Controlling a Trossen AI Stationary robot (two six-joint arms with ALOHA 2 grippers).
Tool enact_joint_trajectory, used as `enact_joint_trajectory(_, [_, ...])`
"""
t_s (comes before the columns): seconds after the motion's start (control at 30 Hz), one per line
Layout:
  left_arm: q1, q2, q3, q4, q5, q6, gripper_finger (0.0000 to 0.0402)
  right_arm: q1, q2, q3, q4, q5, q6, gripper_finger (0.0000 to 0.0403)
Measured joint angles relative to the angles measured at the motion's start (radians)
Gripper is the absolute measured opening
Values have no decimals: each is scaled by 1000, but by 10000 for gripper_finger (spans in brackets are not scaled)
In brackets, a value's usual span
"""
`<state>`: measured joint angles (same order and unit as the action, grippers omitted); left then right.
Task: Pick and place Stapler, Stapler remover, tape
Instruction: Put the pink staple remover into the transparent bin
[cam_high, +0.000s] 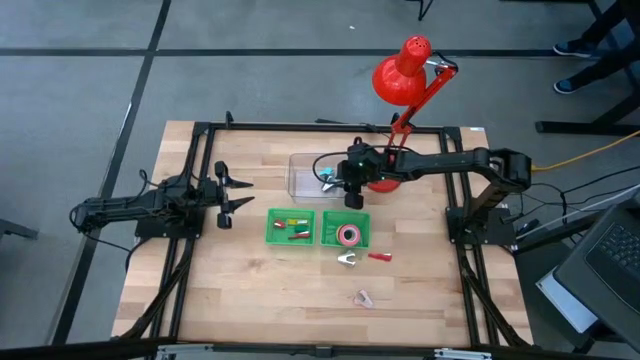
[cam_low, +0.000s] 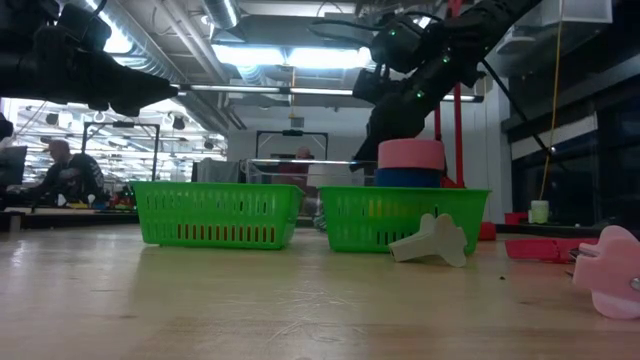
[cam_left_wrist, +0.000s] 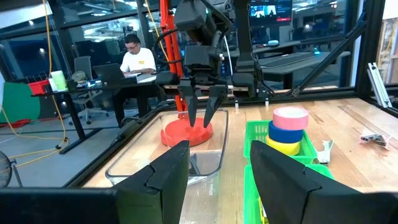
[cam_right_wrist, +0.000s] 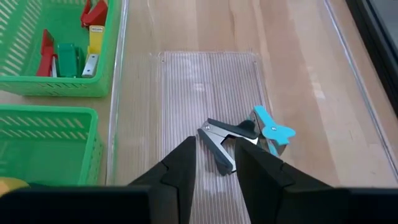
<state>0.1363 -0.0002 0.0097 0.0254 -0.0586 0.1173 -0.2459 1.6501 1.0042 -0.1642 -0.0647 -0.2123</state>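
Observation:
A clear tray (cam_high: 305, 170) holds a black staple remover (cam_right_wrist: 224, 134) and a blue one (cam_right_wrist: 272, 129), both lying flat on its floor. My right gripper (cam_right_wrist: 214, 168) hangs open well above the black one, fingers pointing down (cam_left_wrist: 204, 112), touching nothing. The left green basket (cam_high: 290, 226) holds small red, green and yellow staplers (cam_right_wrist: 68, 56). The right green basket (cam_high: 358, 222) holds a stack of tape rolls (cam_left_wrist: 287, 130), pink on top, blue, then yellow. My left gripper (cam_left_wrist: 217, 174) waits open at the table's left (cam_high: 235, 196).
A white staple remover (cam_high: 347, 260), a small red item (cam_high: 378, 257) and a pink staple remover (cam_high: 364, 297) lie on the bare wood near the baskets. A red desk lamp (cam_high: 402, 72) stands to the right of the tray, its base (cam_left_wrist: 186, 132) close to my right gripper. People sit beyond the table.

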Motion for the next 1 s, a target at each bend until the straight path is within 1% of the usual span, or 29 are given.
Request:
enact_joint_trajectory(0.17, [0, 0, 0, 0, 0, 0, 168, 1, -31, 0, 2, 0, 4, 113])
enact_joint_trajectory(0.27, [0, 0, 0, 0, 0, 0, 168, 4, -59, 0, 5, 0, 36, 110])
enact_joint_trajectory(0.47, [0, 0, 0, 0, 0, 0, 168, 39, -98, 0, 4, 0, 63, 109])
enact_joint_trajectory(0.73, [0, 0, 0, 0, 0, 0, 168, 113, -126, 0, 5, 1, 195, 109])
enact_joint_trajectory(0.9, [0, 0, 0, 0, 0, 0, 168, 191, -126, 2, 6, 1, 345, 109])
enact_joint_trajectory(1.0, [0, 0, 0, 0, 0, 0, 168, 245, -126, 27, 1, 1, 414, 109])
